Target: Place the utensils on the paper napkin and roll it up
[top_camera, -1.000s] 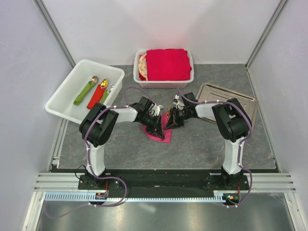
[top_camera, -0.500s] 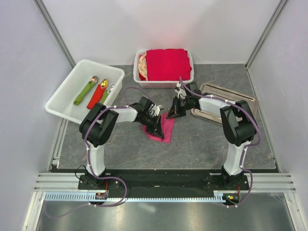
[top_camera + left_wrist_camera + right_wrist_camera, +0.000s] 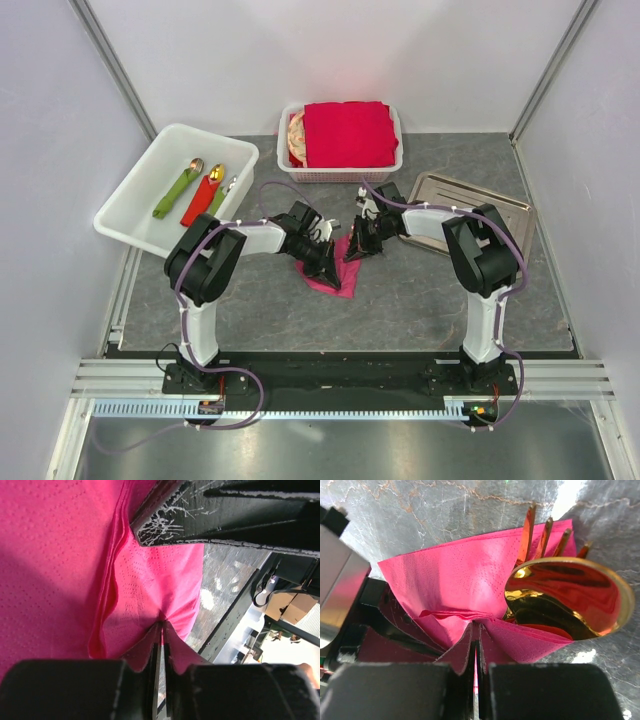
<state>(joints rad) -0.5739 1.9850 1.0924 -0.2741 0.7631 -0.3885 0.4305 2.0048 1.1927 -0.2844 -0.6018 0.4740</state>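
Observation:
The magenta-pink paper napkin [image 3: 336, 279] lies crumpled on the grey table between my two grippers. My left gripper [image 3: 327, 264] is shut on a pinched fold of the napkin [image 3: 145, 585]. My right gripper [image 3: 353, 249] is shut on another fold of it [image 3: 455, 580], close beside the left one. In the right wrist view a gold spoon [image 3: 570, 597] and gold fork tines [image 3: 543, 536] lie on the napkin, partly wrapped by it, just right of my jaws. In the top view the arms hide the utensils.
A white bin [image 3: 128, 192] at the left holds spoons in green and red napkin bundles. A white basket [image 3: 395, 160] with a thick red napkin stack stands at the back. A metal tray [image 3: 470, 205] lies at the right.
The right gripper swung back and right from the napkin half a second ago, and has now come back down onto it. The left gripper stayed in place.

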